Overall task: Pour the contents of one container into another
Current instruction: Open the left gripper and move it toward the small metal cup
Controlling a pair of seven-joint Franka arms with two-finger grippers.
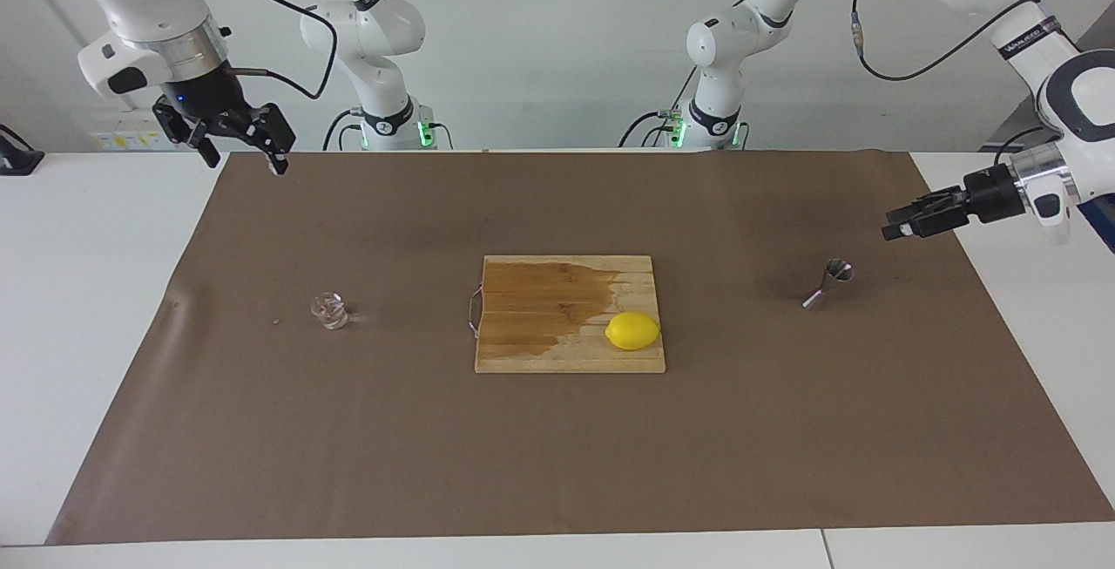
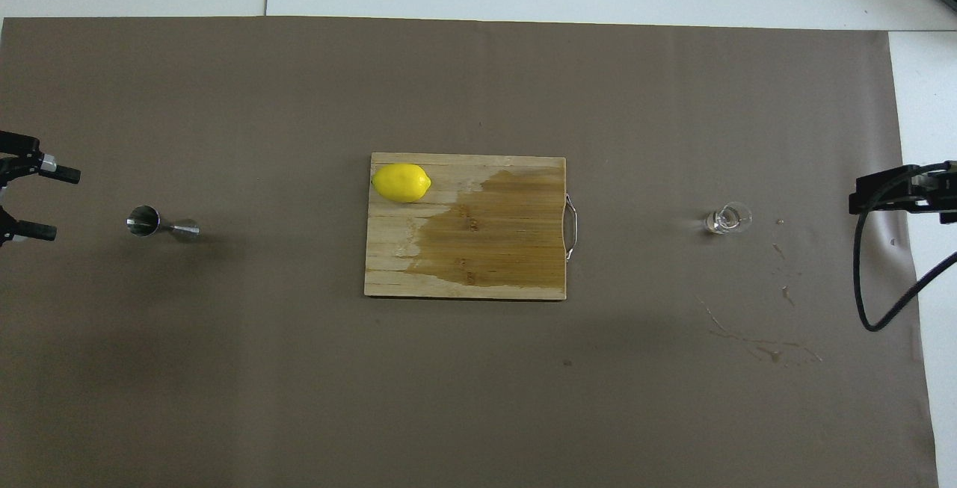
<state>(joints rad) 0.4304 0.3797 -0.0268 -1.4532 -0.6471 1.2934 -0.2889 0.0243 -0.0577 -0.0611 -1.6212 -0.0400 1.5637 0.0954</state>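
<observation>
Nearest the robots, both arms hang raised at the ends of the tabletop [image 1: 104, 308], neither touching anything. The right gripper [image 1: 244, 140] is over the edge of the brown paper sheet [image 1: 557, 447] at the right arm's end, its fingers spread and empty. The left gripper [image 1: 910, 225] is over the sheet's edge at the left arm's end, also spread and empty in the overhead view.

Farther out, three things sit in a row across the sheet. The tiny clear faceted glass cup [image 1: 329, 310] stands upright toward the right arm's end. The wooden cutting board [image 1: 540, 351] with its wide dark wet patch lies in the middle, a yellow lemon [image 1: 632, 330] resting on the corner farthest from the robots, on the side toward the left arm. The small shiny steel hourglass-shaped jigger [image 1: 827, 285] stands toward the left arm's end, well apart from the cup.

By my reckoning the pour has not begun — this is the reach. The right gripper would need to drop to the cup and pinch it level, then carry it the whole way over board and lemon to the jigger's narrow mouth — or the left arm could bring the jigger closer.

Room is generous: bare paper surrounds both vessels, and neither is near the sheet's edge.
</observation>
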